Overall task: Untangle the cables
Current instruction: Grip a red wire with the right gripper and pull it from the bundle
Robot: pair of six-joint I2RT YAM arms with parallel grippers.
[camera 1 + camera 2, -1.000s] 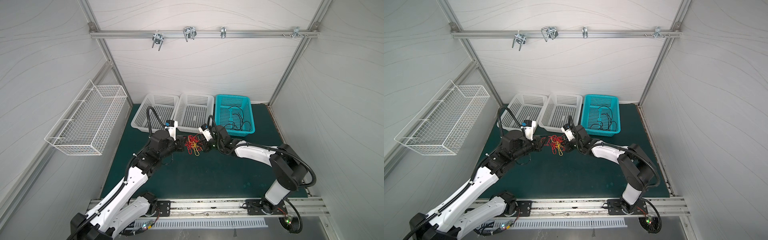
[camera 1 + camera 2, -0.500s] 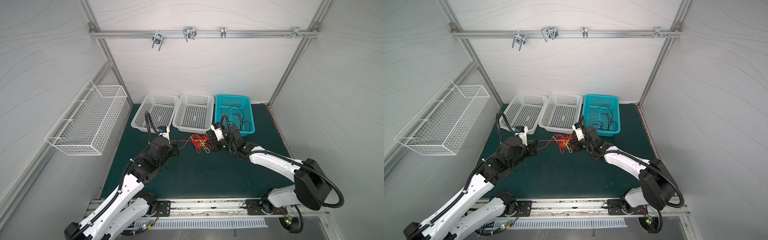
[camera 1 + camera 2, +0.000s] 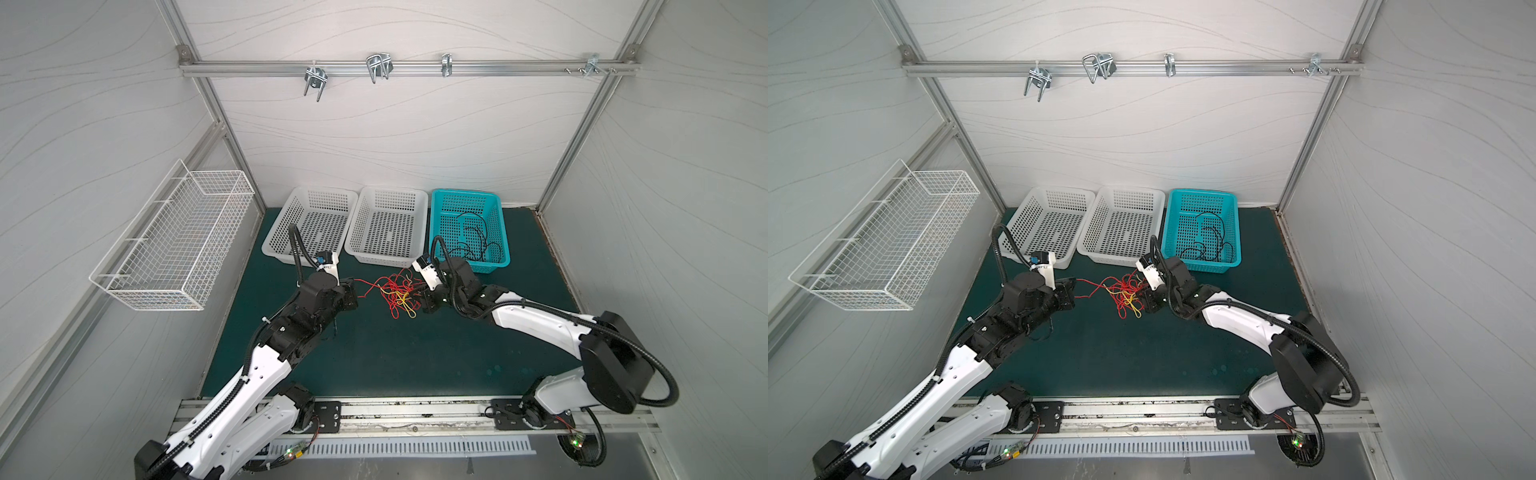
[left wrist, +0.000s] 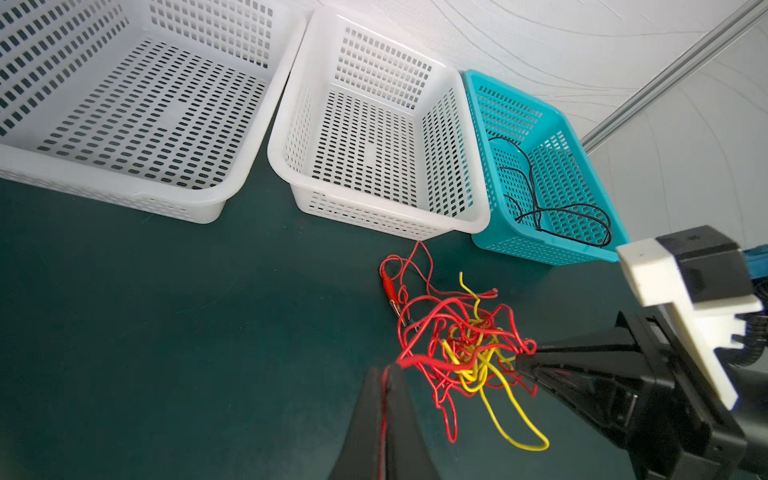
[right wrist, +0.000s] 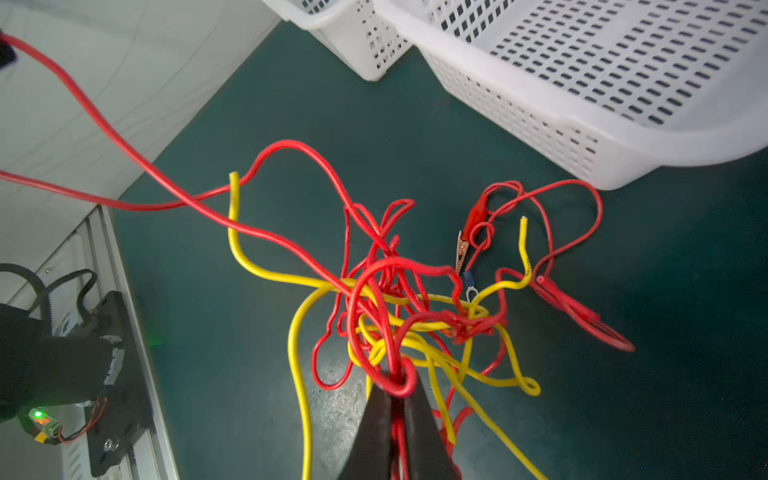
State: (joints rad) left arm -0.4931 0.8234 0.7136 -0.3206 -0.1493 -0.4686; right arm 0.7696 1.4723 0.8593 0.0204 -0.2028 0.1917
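I list from the middle basket: cable tangle before it; left basket; right basket holding loose cables.

In both top views the cables are too small for me to follow any single strand. My left gripper runs off the left wrist picture's edge, the red cable vanishing inside it. The right gripper is cut off too; the red loop it pinches disappears between its fingers, and a yellow cable leaves the frame.
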